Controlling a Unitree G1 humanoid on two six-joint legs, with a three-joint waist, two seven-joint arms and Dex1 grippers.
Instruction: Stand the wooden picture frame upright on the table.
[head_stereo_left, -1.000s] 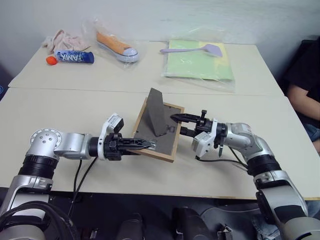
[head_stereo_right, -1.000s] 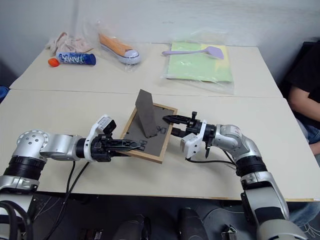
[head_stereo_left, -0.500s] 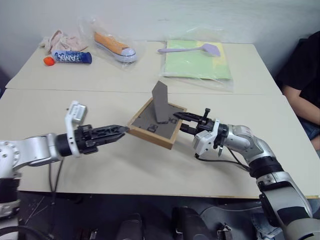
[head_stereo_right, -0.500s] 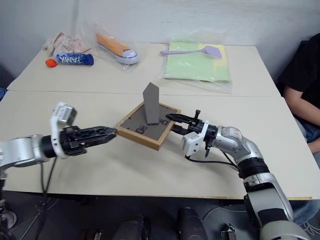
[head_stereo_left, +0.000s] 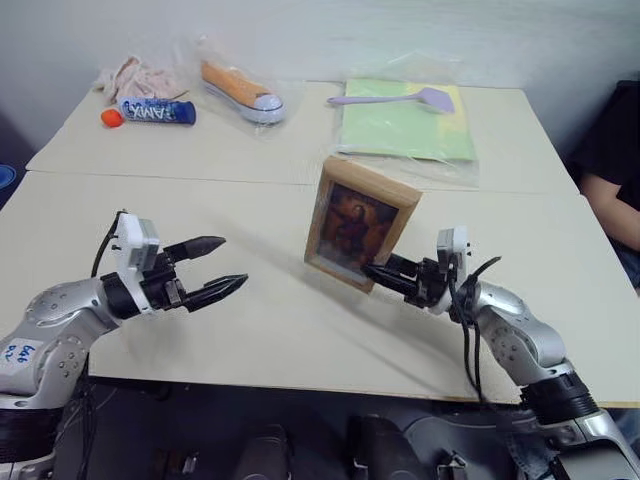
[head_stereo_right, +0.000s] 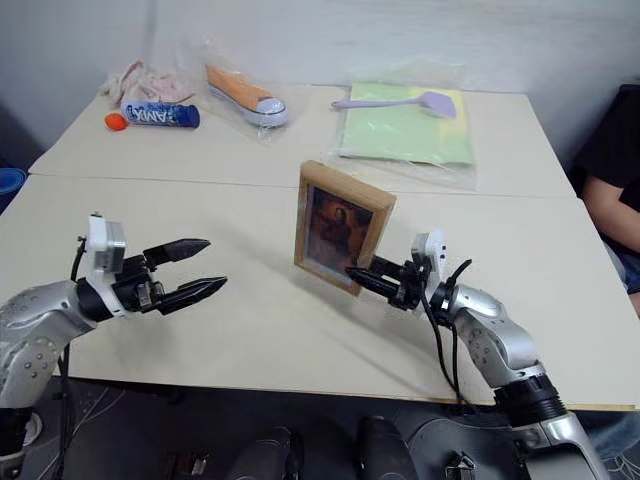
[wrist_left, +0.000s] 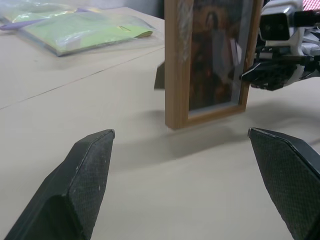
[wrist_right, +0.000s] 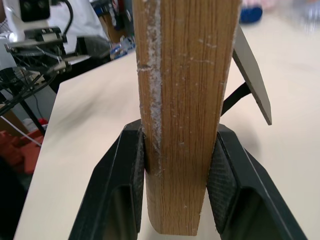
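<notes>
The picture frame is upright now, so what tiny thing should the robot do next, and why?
Probably set the frame down, then open the right gripper slowly and back away. Its fingers clamp the wooden picture frame, which is upright just above the table with its stand folded out behind. The left gripper is open, well clear.

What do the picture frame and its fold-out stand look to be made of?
The wooden picture frame: light, unvarnished-looking wood, with visible grain and whitish scuffs on the edge held by the right hand. The stand: thin, flat, matte grey board, possibly card or fibreboard; the material is not certain.
</notes>
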